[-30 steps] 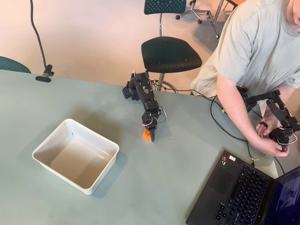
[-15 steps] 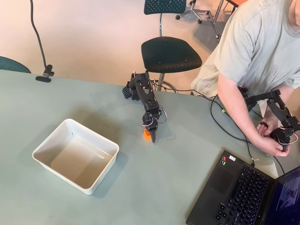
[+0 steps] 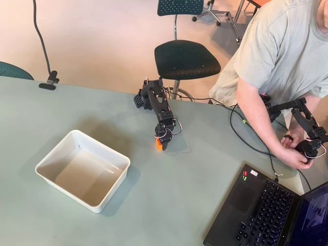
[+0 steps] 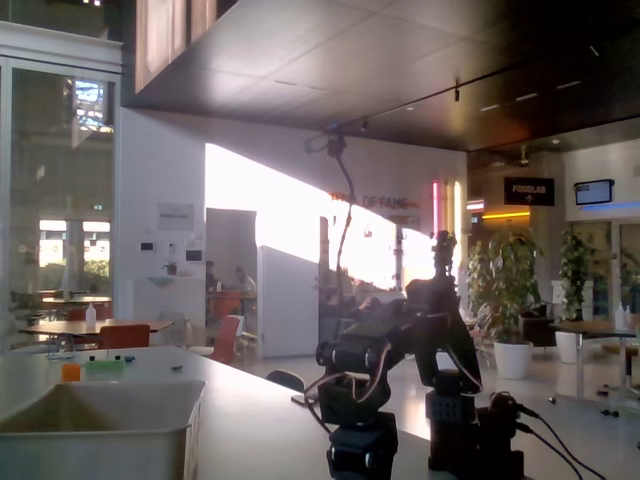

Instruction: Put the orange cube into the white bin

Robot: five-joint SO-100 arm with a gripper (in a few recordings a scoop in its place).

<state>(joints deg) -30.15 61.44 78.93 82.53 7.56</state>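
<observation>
Lifted slightly since before, the fingers (image 3: 162, 143) grip the orange cube (image 3: 159, 144).

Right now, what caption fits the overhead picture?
Black claw down on the orange cube, with the white bin waiting nearby.

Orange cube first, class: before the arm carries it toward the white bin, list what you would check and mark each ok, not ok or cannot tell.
1. Tool at the orange cube, overhead view: ok.
2. Tool closed firmly on the cube: cannot tell; the black tip hides the contact.
3. Cube lifted off the table: cannot tell.
4. White bin upright and open: ok.
5. Table between cube and bin free of obstacles: ok.
6. Cable and laptop on the far side from the bin: ok.
</observation>
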